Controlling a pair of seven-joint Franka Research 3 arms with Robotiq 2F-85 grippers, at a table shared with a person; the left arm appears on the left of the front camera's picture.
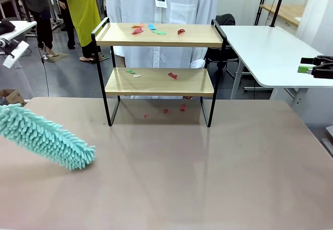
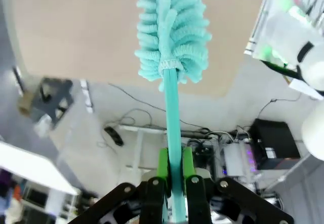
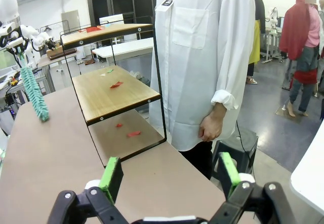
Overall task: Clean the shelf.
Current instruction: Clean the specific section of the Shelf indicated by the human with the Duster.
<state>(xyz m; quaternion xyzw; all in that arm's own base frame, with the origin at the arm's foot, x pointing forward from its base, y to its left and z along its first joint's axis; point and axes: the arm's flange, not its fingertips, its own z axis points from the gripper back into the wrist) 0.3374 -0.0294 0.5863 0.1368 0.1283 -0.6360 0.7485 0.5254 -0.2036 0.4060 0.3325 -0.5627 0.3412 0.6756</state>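
Left tool [image 2: 175, 164] clamps duster [image 1: 47, 136] handle, shelf [image 1: 158, 81] well apart; right tool [image 3: 170, 171] spread wide

The left gripper [image 2: 174, 165] has its fingers [image 2: 163, 164] clamped together on the duster handle [image 2: 173, 117], which runs between them toward 12 o'clock. The right gripper [image 3: 169, 176] holds nothing, its fingers [image 3: 111, 177] spread wide at 7 and 5 o'clock of its wrist view.

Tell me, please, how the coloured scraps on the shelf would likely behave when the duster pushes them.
The scraps look thin and curled, so probably very light and apt to flutter off. The shelf has smooth-looking boards, so they should slide easily. The duster has a fluffy head that may catch some.
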